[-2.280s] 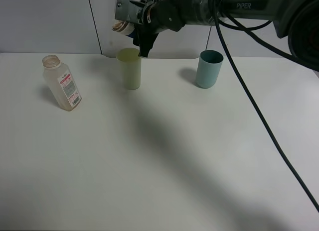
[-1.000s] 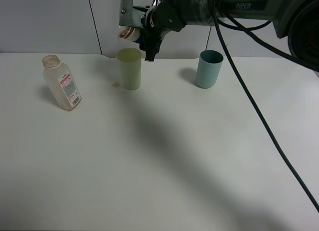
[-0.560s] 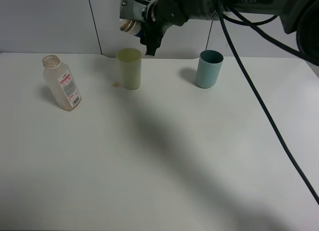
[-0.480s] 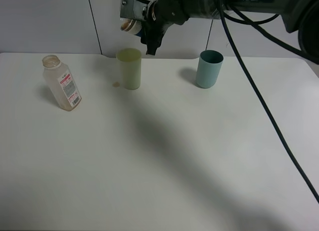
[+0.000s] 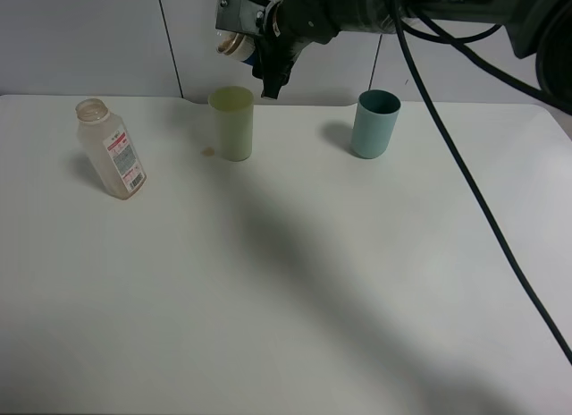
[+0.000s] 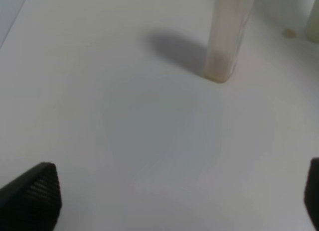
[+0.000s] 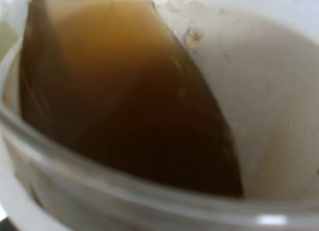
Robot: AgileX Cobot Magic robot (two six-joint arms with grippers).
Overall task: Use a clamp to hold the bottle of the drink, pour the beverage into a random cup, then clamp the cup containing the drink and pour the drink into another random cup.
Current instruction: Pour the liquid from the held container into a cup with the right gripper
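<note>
My right gripper point(image 5: 259, 57) is shut on the short cup point(image 5: 235, 46), holding it tilted in the air just above and behind the pale yellow-green tumbler point(image 5: 231, 122). In the right wrist view the dark brown beverage point(image 7: 139, 116) lies slanted against the cup's tan inner wall point(image 7: 269, 101). The clear bottle point(image 5: 110, 149) stands uncapped at the left of the table, nearly empty. In the left wrist view the bottle point(image 6: 227, 37) stands well ahead of my open left gripper point(image 6: 172, 201), which holds nothing.
A teal cup point(image 5: 374, 122) stands to the right of the tumbler. A small brown drop point(image 5: 208, 150) lies on the white table point(image 5: 286, 281) just left of the tumbler. The right arm's black cable point(image 5: 474, 191) trails across the right side.
The right gripper has moved the tilted cup slightly sideways above the tumbler. A brown drop has appeared on the table beside the tumbler since the earliest frame. The bottle has not moved.
</note>
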